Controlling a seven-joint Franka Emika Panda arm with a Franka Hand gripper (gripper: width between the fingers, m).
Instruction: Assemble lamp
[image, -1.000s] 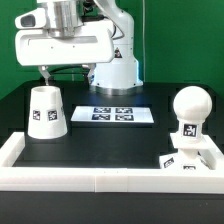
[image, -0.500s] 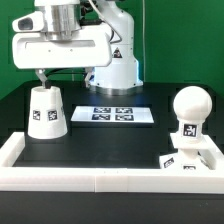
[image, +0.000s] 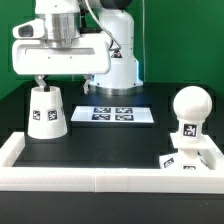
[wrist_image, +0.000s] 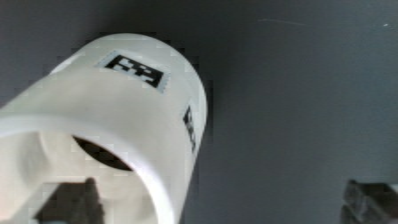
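The white tapered shade (image: 45, 112) stands with its narrow open end up at the exterior view's left. It fills much of the wrist view (wrist_image: 107, 120). My gripper (image: 63, 85) hangs open and empty with one fingertip down inside it. In the wrist view my gripper (wrist_image: 221, 205) has one fingertip (wrist_image: 68, 200) inside the shade's opening and the other over bare table, so the shade's wall lies between them. The round-headed bulb (image: 188, 108) stands upright at the exterior view's right. The square base (image: 190, 158) lies under it against the white border.
The marker board (image: 118, 115) lies flat mid-table beside the shade, in front of the arm's white base (image: 115, 65). A raised white border (image: 90, 178) runs along the table's front and sides.
The gripper has come down a little toward the shade and turned slightly. The shade, bulb and base have not moved.
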